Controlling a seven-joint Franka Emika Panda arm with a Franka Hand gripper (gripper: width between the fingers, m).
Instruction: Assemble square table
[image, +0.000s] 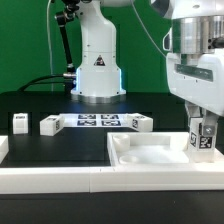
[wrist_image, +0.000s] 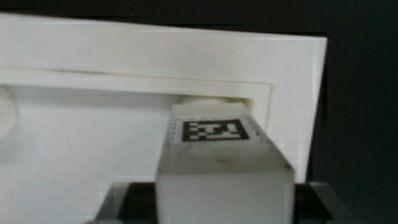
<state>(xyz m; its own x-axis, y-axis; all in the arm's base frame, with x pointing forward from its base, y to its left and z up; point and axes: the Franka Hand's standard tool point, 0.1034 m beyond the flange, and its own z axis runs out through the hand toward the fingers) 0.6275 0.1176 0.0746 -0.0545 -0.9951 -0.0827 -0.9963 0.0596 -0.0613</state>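
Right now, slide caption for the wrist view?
Gripped tagged leg at a corner of the white square tabletop.

green backdrop (image: 25, 45) behind a black tabletop (image: 55, 150) (matte, evenly lit), white rail (image: 60, 178) along its front

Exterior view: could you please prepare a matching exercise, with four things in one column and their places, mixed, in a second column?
Column 1
1. rightmost leg
2. square tabletop
3. marker board
4. robot base

Column 2
a. lying flat between loose legs
b. at the back, behind the marker board
c. held between the jaws
d. in front, at the exterior view's right, rim up

Pairs: 1-c, 2-d, 3-a, 4-b
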